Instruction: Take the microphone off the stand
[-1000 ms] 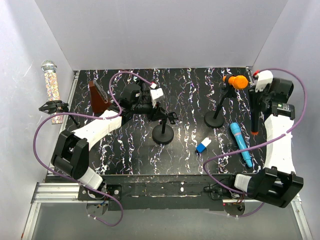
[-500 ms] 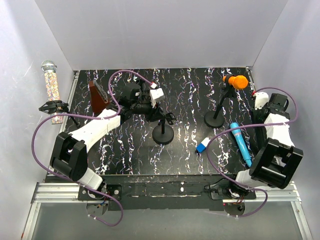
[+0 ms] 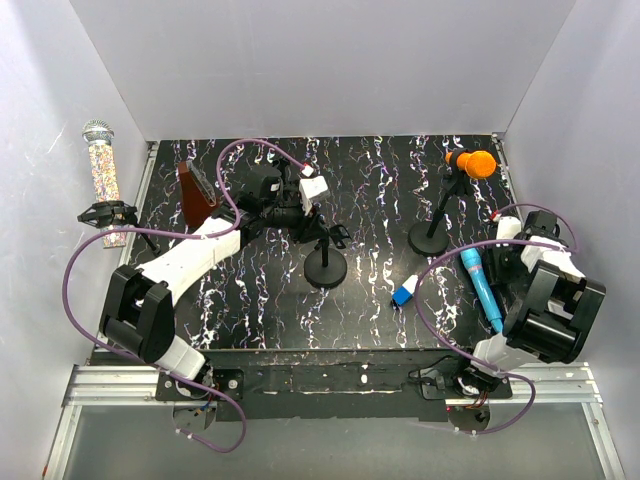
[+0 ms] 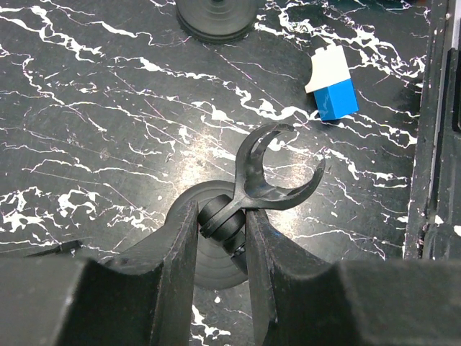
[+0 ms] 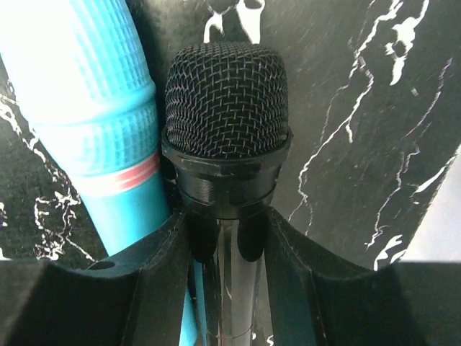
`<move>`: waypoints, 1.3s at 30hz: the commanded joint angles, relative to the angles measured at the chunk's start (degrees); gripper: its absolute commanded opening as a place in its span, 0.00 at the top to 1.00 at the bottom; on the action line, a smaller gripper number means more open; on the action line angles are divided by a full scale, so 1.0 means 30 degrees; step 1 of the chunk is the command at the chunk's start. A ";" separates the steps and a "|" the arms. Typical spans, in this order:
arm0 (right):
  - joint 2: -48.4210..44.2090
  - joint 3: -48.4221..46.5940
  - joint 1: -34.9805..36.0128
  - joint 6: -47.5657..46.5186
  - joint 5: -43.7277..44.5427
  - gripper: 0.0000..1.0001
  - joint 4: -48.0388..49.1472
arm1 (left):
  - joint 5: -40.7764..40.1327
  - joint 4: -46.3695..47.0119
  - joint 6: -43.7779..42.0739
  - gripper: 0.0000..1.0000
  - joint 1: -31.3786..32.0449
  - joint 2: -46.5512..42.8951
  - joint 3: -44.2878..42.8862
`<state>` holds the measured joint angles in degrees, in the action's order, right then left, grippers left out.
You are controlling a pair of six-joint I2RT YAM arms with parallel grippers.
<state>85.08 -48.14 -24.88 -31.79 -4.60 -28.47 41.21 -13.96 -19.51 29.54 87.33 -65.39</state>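
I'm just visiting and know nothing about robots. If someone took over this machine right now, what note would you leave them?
The left gripper has its jaws shut on the stand just below its clip, which is empty.
The right gripper has its jaws shut on the black microphone, held low beside the blue microphone.
Done: the black microphone is out of the clip.
Left: probably set it down, open the jaws, then release the stand.
An orange microphone sits in a second stand, untouched.
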 commanded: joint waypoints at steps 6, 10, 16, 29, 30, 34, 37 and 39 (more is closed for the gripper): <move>-0.0145 -0.1001 -0.0552 0.0547 -0.1044 0.39 -0.1083 | 0.0032 -0.0065 -0.1026 1.00 -0.0032 0.0011 -0.0910; 0.0204 -0.3256 -0.0845 0.0782 -0.0956 0.25 -0.4126 | 0.0237 0.0694 -0.0998 1.00 0.0026 0.0449 -0.1056; -0.1841 -0.3904 -0.1549 0.1018 -0.2097 0.21 -0.5421 | -0.0727 0.3125 -0.1552 1.00 0.0114 0.1708 -0.1963; -0.5212 -0.4489 -0.1549 0.1632 -0.3825 0.21 -0.7705 | -0.3978 0.9837 -0.3107 1.00 -0.0178 0.6655 -0.4888; -0.5505 -0.4577 -0.1549 0.1632 -0.4031 0.21 -0.7853 | -0.4271 0.9692 -0.3078 1.00 -0.0237 0.7184 -0.5648; -0.6793 -0.4695 -0.1578 0.1370 -0.5055 0.20 -0.8351 | -0.5356 0.9546 -0.2727 1.00 -0.0734 0.9264 -0.7936; -0.7965 -0.4870 -0.1578 0.0960 -0.6197 0.20 -0.8849 | -0.6206 0.8990 -0.2813 1.00 -0.0939 1.0088 -0.9168; -0.8610 -0.5308 -0.1578 0.0521 -0.6551 0.20 -0.9521 | -0.6586 0.8114 -0.3369 0.96 -0.0999 1.0206 -0.9725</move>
<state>63.35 -60.03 -29.52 -27.97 -18.90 -53.04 28.86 11.86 -24.27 28.16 117.82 -90.48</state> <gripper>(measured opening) 0.799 0.269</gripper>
